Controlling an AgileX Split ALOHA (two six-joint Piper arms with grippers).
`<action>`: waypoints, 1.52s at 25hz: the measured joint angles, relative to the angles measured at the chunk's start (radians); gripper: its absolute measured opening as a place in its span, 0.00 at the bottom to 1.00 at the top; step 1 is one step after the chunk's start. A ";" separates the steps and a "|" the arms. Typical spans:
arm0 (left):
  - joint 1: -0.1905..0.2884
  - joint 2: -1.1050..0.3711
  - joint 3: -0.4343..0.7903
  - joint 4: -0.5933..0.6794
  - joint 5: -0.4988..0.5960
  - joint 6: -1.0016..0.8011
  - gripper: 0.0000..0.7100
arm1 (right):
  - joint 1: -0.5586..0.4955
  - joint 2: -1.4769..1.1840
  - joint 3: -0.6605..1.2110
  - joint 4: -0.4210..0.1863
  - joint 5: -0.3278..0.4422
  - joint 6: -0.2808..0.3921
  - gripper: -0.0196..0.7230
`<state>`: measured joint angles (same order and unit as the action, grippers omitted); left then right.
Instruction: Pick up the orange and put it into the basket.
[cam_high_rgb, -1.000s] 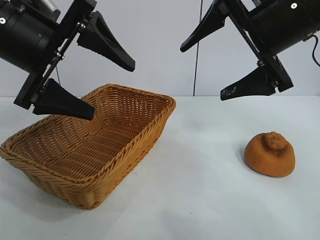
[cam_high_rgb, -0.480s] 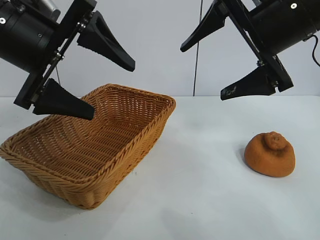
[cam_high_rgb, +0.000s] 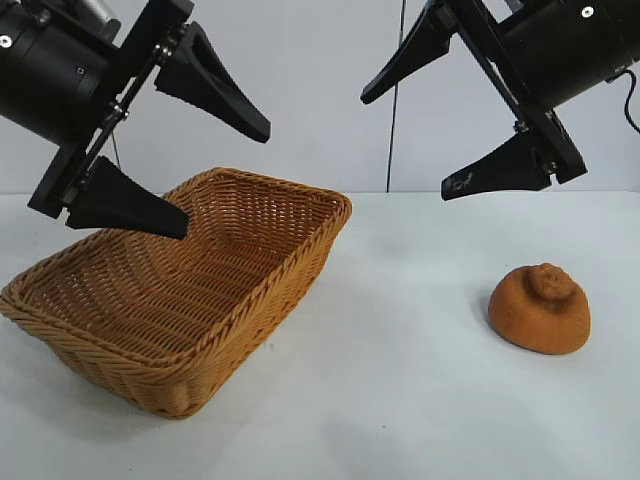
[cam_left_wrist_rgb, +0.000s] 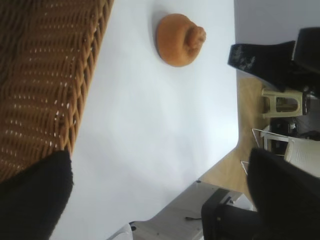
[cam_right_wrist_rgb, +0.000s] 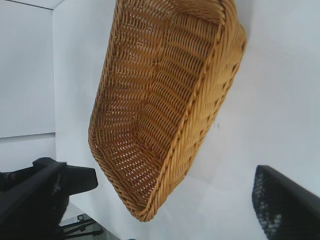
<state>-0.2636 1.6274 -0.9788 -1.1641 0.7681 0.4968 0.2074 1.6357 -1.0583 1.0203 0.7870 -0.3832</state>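
Observation:
The orange (cam_high_rgb: 540, 309) is a dull orange-brown lump with a knobby bump on top, lying on the white table at the right. It also shows in the left wrist view (cam_left_wrist_rgb: 179, 39). The wicker basket (cam_high_rgb: 90, 345) stands at the left, empty, and shows in the right wrist view (cam_right_wrist_rgb: 220, 75). My left gripper (cam_high_rgb: 228, 178) hangs open and empty above the basket. My right gripper (cam_high_rgb: 404, 143) hangs open and empty high above the table, up and left of the orange.
The white table (cam_high_rgb: 400, 400) stretches between basket and orange. A thin dark cable (cam_high_rgb: 394, 100) hangs down the back wall. The left wrist view shows the table's edge with a stool (cam_left_wrist_rgb: 282, 103) beyond it.

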 joint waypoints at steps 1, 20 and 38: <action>0.000 0.000 0.000 -0.001 -0.005 0.000 0.95 | 0.000 0.000 0.000 0.000 -0.002 0.000 0.95; -0.054 -0.192 0.000 0.566 0.012 -0.772 0.95 | 0.000 0.000 0.000 0.000 -0.010 0.000 0.95; -0.183 -0.163 0.000 1.164 -0.008 -1.759 0.95 | 0.000 0.000 0.000 0.000 -0.012 0.000 0.95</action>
<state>-0.4465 1.4643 -0.9788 0.0000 0.7605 -1.2626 0.2074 1.6357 -1.0583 1.0203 0.7754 -0.3832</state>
